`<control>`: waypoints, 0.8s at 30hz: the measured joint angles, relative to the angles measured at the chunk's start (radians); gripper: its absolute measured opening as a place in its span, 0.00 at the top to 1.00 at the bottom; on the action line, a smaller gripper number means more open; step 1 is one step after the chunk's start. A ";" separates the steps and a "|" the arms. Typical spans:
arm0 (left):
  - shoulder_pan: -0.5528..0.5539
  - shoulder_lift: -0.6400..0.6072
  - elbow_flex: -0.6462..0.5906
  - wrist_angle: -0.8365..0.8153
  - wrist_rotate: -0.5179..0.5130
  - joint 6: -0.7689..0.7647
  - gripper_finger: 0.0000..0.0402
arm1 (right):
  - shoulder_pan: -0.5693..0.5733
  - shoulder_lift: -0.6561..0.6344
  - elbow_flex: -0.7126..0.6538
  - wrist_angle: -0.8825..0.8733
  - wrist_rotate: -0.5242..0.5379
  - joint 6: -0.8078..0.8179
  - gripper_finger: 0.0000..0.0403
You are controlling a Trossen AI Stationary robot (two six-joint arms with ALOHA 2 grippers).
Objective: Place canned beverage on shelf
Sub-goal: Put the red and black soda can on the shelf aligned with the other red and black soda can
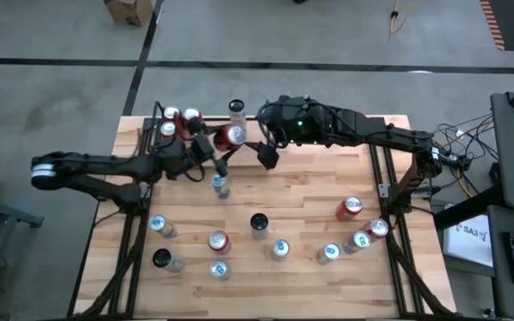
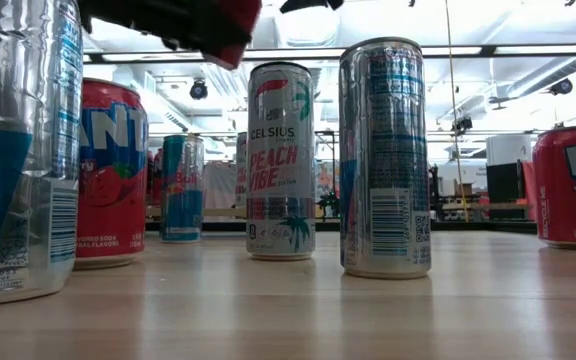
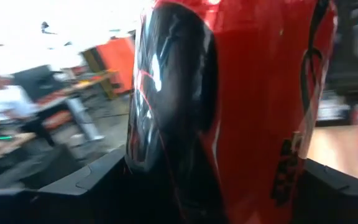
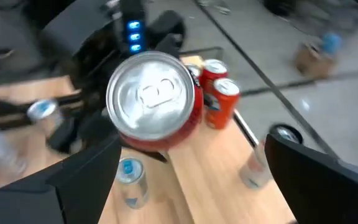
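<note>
Here the left gripper (image 1: 214,150) pinches a red can (image 1: 231,135) in the air over the table's far edge, just beside the cans already on the shelf (image 1: 169,109), while the right gripper (image 1: 269,153) stands spread close by. The likely trouble is crowding: if the can swings in tilted, it may knock the standing red cans (image 4: 217,93) or catch the right fingers and slip.

Grey floor (image 1: 328,36), possibly concrete; ceiling lights (image 2: 508,50).
</note>
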 joint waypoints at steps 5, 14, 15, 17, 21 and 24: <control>-0.001 -0.129 -0.028 -0.061 0.218 -0.103 0.27 | 0.004 0.010 -0.026 0.053 -0.111 -0.098 0.05; 0.000 -0.248 -0.148 -0.064 0.287 -0.232 0.27 | 0.052 0.110 -0.041 0.279 -0.215 -0.209 0.05; -0.001 -0.254 -0.157 -0.064 0.288 -0.246 0.27 | 0.054 0.125 -0.041 0.302 -0.209 -0.212 0.05; -0.001 -0.267 -0.176 -0.059 0.291 -0.264 0.27 | 0.053 0.153 -0.041 0.366 -0.211 -0.213 0.05; 0.000 -0.293 -0.212 -0.029 0.291 -0.284 0.27 | 0.055 0.198 -0.040 0.474 -0.200 -0.196 0.05; 0.000 -0.304 -0.218 -0.020 0.290 -0.290 0.27 | 0.055 0.216 -0.040 0.534 -0.182 -0.201 0.05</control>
